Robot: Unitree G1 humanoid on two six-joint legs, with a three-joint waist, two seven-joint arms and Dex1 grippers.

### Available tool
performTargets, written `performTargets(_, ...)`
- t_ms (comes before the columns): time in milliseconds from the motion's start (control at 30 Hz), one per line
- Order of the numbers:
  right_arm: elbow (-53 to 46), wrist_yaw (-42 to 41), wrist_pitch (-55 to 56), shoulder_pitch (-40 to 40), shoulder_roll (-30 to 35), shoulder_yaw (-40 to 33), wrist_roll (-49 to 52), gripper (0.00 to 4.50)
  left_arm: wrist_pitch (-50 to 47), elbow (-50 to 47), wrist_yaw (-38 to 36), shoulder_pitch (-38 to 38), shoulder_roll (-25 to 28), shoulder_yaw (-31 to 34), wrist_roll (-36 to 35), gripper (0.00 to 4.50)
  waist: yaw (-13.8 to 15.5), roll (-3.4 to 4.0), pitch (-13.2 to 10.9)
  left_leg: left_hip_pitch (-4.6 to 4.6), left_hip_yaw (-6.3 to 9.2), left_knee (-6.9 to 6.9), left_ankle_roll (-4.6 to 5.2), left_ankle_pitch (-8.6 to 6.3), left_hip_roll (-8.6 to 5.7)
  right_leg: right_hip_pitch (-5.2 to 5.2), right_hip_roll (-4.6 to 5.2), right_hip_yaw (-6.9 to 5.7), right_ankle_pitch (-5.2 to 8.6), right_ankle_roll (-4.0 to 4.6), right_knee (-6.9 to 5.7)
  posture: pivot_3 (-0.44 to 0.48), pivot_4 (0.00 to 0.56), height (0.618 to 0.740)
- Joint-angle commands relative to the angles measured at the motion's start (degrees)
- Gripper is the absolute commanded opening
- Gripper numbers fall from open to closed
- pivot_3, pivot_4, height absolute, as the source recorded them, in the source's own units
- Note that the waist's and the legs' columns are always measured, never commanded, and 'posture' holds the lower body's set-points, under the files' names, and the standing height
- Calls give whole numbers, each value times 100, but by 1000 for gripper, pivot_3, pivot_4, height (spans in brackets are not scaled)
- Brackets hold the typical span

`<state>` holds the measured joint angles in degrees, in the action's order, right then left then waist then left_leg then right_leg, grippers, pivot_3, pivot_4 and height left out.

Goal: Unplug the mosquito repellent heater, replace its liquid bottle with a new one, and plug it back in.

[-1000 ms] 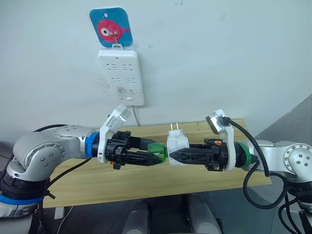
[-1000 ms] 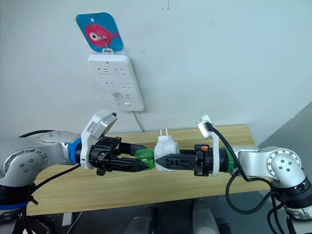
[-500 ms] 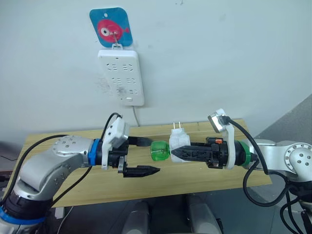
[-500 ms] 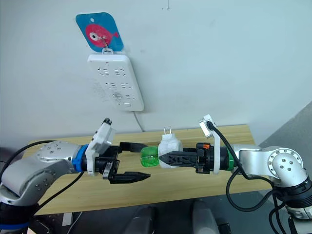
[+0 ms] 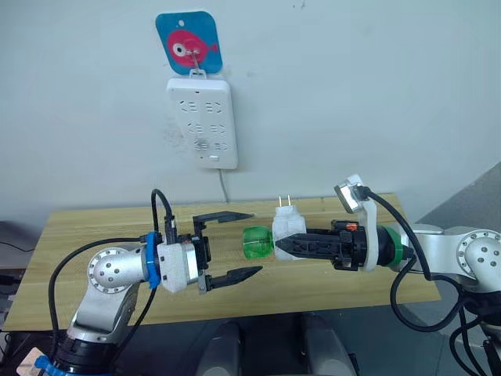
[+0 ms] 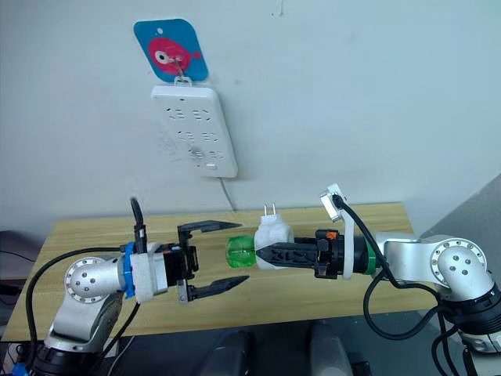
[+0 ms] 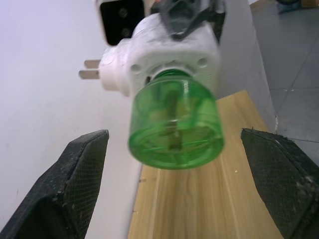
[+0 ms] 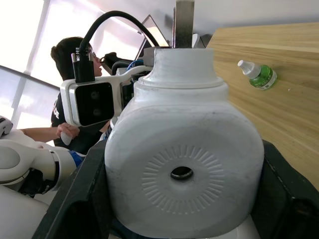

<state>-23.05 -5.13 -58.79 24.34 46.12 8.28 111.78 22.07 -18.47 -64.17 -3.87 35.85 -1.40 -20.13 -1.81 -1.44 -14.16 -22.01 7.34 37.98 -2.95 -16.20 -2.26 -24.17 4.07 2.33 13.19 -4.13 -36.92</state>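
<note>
My right gripper (image 5: 283,244) held the mosquito repellent heater (image 5: 286,233) tight; my left gripper (image 5: 241,244) was wide apart, facing its green bottle (image 5: 257,242).

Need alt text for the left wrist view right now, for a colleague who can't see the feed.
A green liquid bottle screwed into the white mosquito repellent heater points at the camera, centered between the open left gripper's two black fingers without touching them. The right gripper holds the heater from behind, prongs out sideways, above a wooden table.
</note>
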Motion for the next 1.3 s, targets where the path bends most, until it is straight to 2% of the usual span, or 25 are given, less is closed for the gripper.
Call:
performTargets(33,-130,-50,39,59,-37,-101,122,3018,199,36,59,-87,-59,-72,20,4040,-1,0,0,1,-1,0,0,0,0,0,0,0,0,0,-1,-36,222,740)
performTargets(100,-129,-48,40,63,-48,-100,122,3018,207,86,120,-165,-95,-116,67,3562,-3,0,0,2,-1,0,0,0,0,0,-2,0,0,0,-3,-35,221,740)
performTargets(233,-130,-42,40,68,-65,-99,122,3018,120,74,193,-253,-124,-171,65,2288,-7,0,0,2,0,0,0,0,1,0,-3,-1,0,0,-3,-34,222,740)
performTargets(267,-130,-42,39,69,-68,-99,122,3018,113,71,217,-280,-130,-177,76,2194,-7,0,0,2,0,-1,0,0,1,0,-3,-1,0,0,-3,-34,222,740)
performTargets(433,-120,-53,23,80,-64,-94,122,3018,-194,-222,184,-388,-59,-223,-146,2194,-6,0,0,2,1,-1,0,0,0,0,-3,-2,0,0,-3,-26,222,740)
performTargets(533,-96,-88,-5,71,-25,-106,122,3018,-890,-652,-96,-330,307,-355,-482,2194,-7,0,0,2,3,-1,0,0,1,0,-4,-3,0,0,-4,-17,223,740)
performTargets(600,-67,-119,-63,78,14,-103,122,3018,-2683,-1173,74,-632,865,-476,-1333,2194,-12,0,0,1,9,0,0,0,2,0,-7,-7,0,0,-8,-12,223,740)
performTargets(667,-36,-141,-110,95,32,-99,122,3018,-4310,-1383,524,-1023,1241,-415,-2541,2194,-17,0,-1,1,15,0,0,0,1,0,-7,-9,1,-1,-12,-9,222,740)
performTargets(700,-26,-148,-121,100,36,-98,122,3018,-4829,-1415,696,-1149,1336,-347,-2999,2194,-16,0,-1,1,19,0,0,0,0,2,-7,-15,1,-2,-11,-9,222,740)
performTargets(767,-5,-164,-154,109,58,-83,122,3018,-5776,-1292,491,-1344,1745,-174,-3835,2194,-34,0,-1,5,19,1,0,0,-1,4,-7,-15,3,-5,-10,-8,222,740)
performTargets(833,-1,-180,-194,107,90,-81,122,3018,-6345,-1125,120,-1442,2124,-26,-4186,2194,-71,-3,-2,5,19,-1,0,0,4,3,-15,-17,2,-4,-11,-10,222,740)
performTargets(1000,-6,-214,-216,65,179,-94,121,3018,-7064,-830,237,-1715,2208,262,-4682,2194,-113,-1,-3,5,17,-4,0,0,6,-1,-18,-15,3,-1,-13,-13,223,740)
performTargets(1300,37,-343,-285,-18,436,-209,100,3018,-7464,-831,31,-1456,2271,628,-4595,2194,-111,-1,-3,3,13,-4,0,0,5,-1,-16,-11,3,0,-8,-11,222,740)
